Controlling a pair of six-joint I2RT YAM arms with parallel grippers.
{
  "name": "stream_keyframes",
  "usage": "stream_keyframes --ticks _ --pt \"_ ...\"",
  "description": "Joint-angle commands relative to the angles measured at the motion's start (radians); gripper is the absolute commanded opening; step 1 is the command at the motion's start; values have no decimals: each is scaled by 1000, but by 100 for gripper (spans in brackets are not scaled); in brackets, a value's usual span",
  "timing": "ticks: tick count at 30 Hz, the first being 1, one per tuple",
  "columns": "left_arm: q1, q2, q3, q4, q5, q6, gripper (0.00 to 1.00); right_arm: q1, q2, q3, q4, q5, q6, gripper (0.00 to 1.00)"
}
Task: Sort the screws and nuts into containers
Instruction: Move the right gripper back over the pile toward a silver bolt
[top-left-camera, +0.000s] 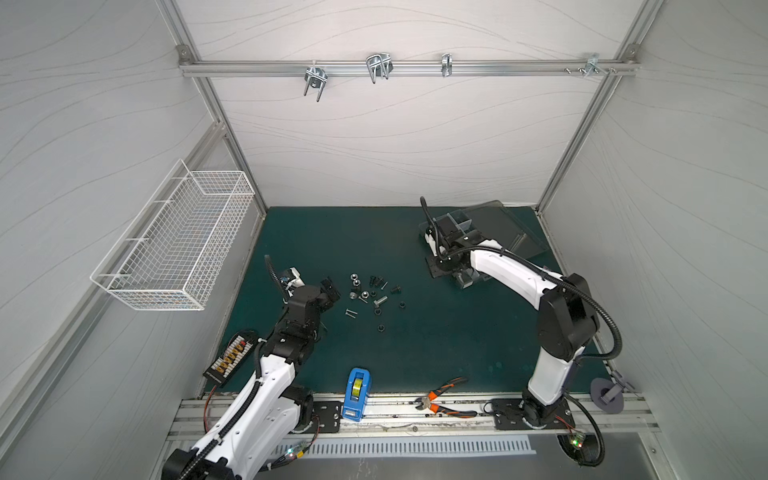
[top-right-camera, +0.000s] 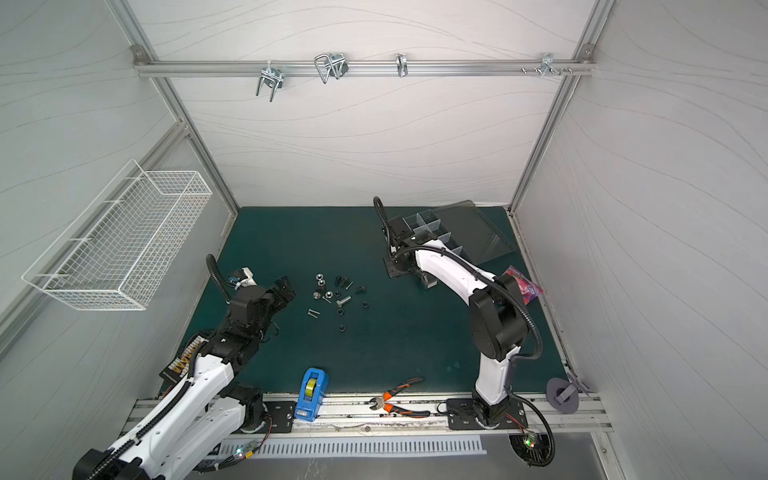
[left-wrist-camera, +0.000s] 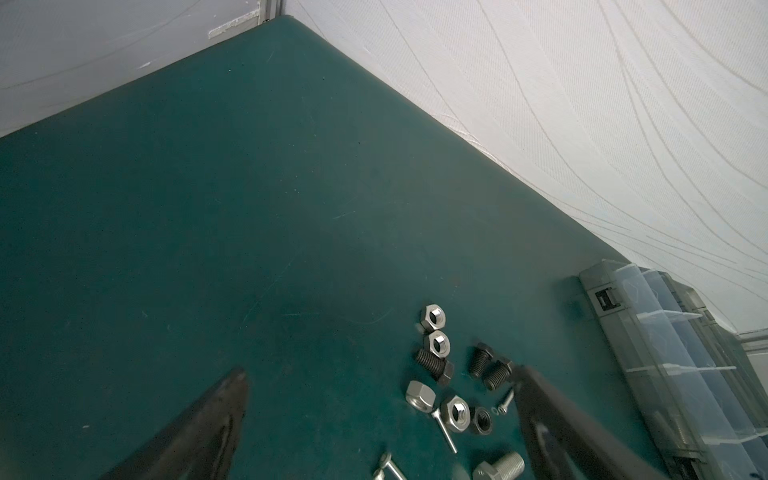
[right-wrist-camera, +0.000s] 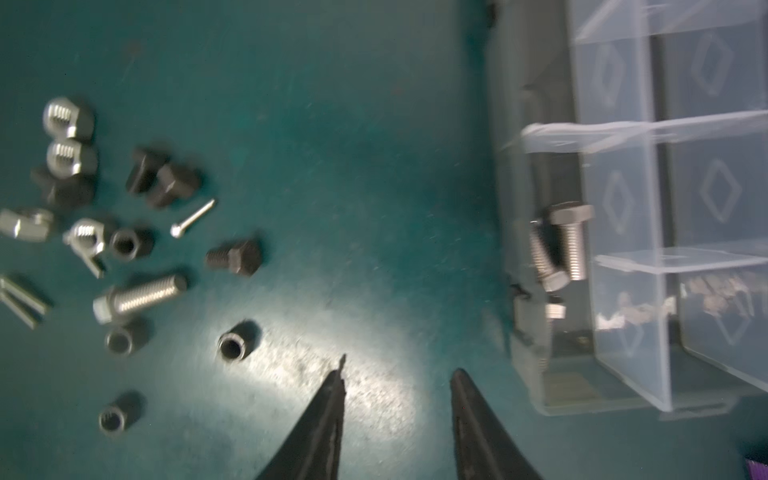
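Lab test cell (aluminium frame (top-left-camera: 407, 68), white panels (top-left-camera: 395, 137)).

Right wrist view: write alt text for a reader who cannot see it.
The right gripper, jaws apart and empty, hangs over a green mat, with loose screws and nuts on one side and a clear organizer box on the other. Two silver bolts lie inside it.

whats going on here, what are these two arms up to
Two robot arms are sorting loose screws and nuts from a green mat into a clear organizer box. The right gripper hovers open and empty over the mat beside the box, where two silver bolts already lie in one compartment. The left gripper is wide open at the edge of the pile, holding nothing. Most pieces are still on the mat.
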Motion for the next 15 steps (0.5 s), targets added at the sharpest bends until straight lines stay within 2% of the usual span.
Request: stream_keyframes --ticks 1,6,10,15 --pt "-1 -1 32 17 0 -17 100 53 -1 -14 25 20 -53 53" --pt "-1 -9 40 3 6 -18 100 119 38 -25 52 31 -100 69" --pt "-1 -17 48 -8 18 -20 100 150 67 -29 74 30 -121 76" --pt "-1 -33 48 -25 26 -22 100 188 100 -15 92 40 -159 79"
